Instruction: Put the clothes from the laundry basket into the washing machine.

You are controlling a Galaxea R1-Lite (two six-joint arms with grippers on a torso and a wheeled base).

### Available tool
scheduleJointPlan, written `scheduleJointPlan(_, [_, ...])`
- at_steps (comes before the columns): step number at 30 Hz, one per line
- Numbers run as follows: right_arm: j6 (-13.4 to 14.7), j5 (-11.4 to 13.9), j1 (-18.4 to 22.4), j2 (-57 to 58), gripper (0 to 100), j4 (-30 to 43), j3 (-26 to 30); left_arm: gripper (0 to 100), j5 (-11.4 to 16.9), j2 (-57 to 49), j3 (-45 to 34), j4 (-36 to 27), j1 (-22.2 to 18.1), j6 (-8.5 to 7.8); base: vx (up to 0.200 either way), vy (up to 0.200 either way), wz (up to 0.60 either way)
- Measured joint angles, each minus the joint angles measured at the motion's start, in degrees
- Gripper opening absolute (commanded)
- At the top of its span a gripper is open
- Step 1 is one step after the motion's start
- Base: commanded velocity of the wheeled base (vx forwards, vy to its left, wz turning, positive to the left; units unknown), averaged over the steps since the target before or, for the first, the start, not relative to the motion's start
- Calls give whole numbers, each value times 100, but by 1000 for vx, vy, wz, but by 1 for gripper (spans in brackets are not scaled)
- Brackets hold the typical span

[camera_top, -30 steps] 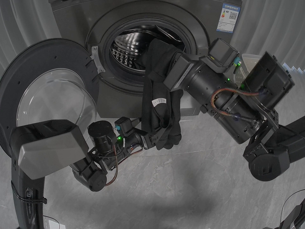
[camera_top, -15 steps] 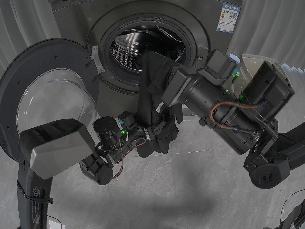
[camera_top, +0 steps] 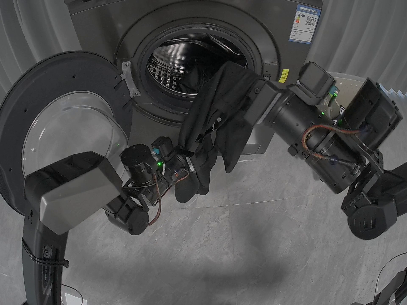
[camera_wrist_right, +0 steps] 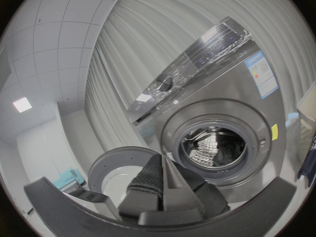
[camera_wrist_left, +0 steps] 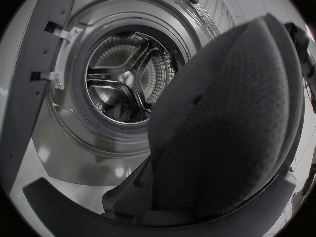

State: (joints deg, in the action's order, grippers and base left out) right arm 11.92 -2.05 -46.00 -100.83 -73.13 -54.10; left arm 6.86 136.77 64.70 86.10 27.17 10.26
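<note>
A black garment [camera_top: 220, 102] hangs in front of the washing machine's open drum [camera_top: 186, 64]. My right gripper [camera_top: 251, 90] is shut on its upper end, just right of the drum's mouth; the right wrist view has the cloth [camera_wrist_right: 148, 181] bunched around the shut gripper [camera_wrist_right: 166, 188]. My left gripper [camera_top: 196, 164] sits lower, below the opening, shut on the garment's lower end. The cloth [camera_wrist_left: 223, 122] drapes over the left fingers and hides them. Dark clothing [camera_wrist_left: 126, 114] lies inside the drum. The laundry basket [camera_top: 345, 81] stands behind my right arm, mostly hidden.
The machine's round door [camera_top: 63, 119] is swung wide open to the left, near my left arm. A dark blue cloth [camera_wrist_right: 309, 170] hangs over the basket's [camera_wrist_right: 307, 125] rim. Grey tiled floor [camera_top: 237, 242] lies open in front of the machine.
My right gripper dropped, then rose and moved right with the garment's top. My left gripper shifted left and closed on the lower end, so the garment now spans slantwise between the two.
</note>
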Motion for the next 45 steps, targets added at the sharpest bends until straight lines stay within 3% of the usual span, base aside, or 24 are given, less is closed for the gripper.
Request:
scheduleJointPlan(6, [-33,-44,525,-41,0,-57,350,0,-11,-656,-610,35,-17,38,0,0,0])
scheduleJointPlan(15, [-55,-71,711,-551,0,-562,549,0,6,-2197,-1994,46,13,156,0,0,0])
scheduleJointPlan(16, [-51,-63,705,-601,100,-613,566,0,6,-2356,-2109,39,16,177,0,0,0])
scheduleJointPlan(23, [-21,44,532,-811,100,-785,1157,0,-30,-3283,-2758,39,35,286,0,0,0])
scheduleJointPlan(32, [-24,853,578,-719,100,-1187,3299,0,-71,-3873,-3182,12,6,402,0,0,0])
scheduleJointPlan(36, [-222,1107,706,-689,100,-1426,4063,0,-90,-4016,-3367,57,-69,405,0,0,0])
scheduleJointPlan(41, [-557,1146,859,-730,100,-1514,4573,0,-52,-4109,-3526,85,-140,407,0,0,0])
scheduleJointPlan(45, [-580,1028,1108,-794,100,-1525,4625,0,-44,-4146,-3673,72,-155,311,0,0,0])
